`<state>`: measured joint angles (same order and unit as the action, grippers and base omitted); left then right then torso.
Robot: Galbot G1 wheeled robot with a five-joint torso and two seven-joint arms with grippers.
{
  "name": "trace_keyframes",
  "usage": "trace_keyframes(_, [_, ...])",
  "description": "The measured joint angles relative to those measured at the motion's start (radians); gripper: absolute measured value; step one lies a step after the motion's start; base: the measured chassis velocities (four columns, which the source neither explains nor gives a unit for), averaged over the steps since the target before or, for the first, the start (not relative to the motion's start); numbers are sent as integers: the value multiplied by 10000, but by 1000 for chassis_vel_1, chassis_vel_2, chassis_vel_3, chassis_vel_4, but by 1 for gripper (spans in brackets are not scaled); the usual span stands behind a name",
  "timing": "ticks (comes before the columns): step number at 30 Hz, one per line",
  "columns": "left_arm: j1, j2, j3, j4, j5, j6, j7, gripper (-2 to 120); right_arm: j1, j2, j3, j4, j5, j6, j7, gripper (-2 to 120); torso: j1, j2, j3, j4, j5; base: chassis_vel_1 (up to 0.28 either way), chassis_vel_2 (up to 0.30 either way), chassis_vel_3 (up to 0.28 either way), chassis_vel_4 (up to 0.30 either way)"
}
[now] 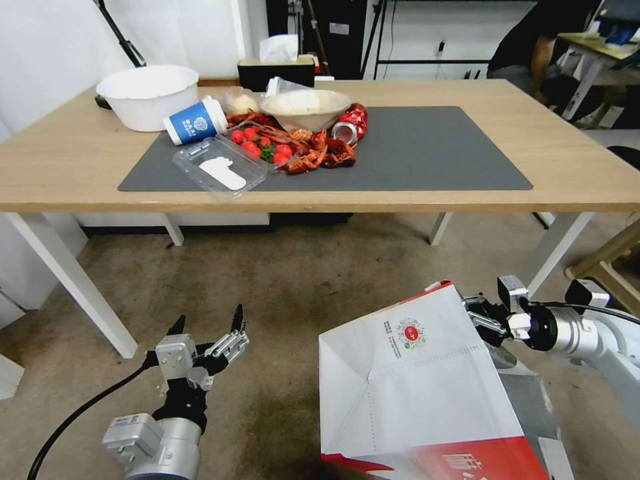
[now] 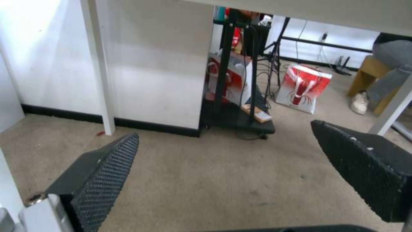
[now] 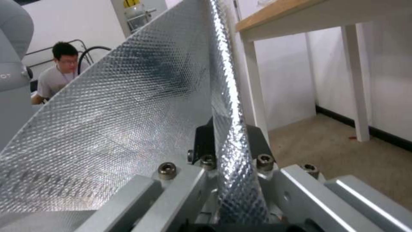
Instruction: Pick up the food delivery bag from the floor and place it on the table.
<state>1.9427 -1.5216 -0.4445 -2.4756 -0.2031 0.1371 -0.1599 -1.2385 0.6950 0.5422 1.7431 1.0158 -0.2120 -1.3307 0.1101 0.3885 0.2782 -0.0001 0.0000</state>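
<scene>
The right end effector [image 1: 481,319] is clamped on the upper rim of the food delivery bag [image 1: 420,387], the foil lining pinched between its fingers [image 3: 205,141]. The bag hangs tilted, low in front of the worktop [image 1: 80,160]. The left end effector [image 1: 208,327] hovers over the floor, fingers spread wide and holding nothing.

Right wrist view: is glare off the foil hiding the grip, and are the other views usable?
Right wrist view: the boxy red-and-white food delivery bag's silver foil lining glints along its edge, yet the right gripper reads as clamped on it. Head view: evenly lit, the bag slightly soft at the bottom edge. Left wrist view: the open left gripper's fingers are close, the background soft.
</scene>
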Motion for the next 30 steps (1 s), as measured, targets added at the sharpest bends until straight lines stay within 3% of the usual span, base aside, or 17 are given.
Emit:
trace_keyframes(9, [1,0,0,0,1,0,4,100,13,1,0,-1,-9,9,-12,0,49,179,128,0,0,0,0,0,0])
trace_keyframes(30, [14,23,3,-40,23,33,36,100,-88,-3,112,51,-64,48,-68,0,473,1358,886,0,0,0,0,0,0])
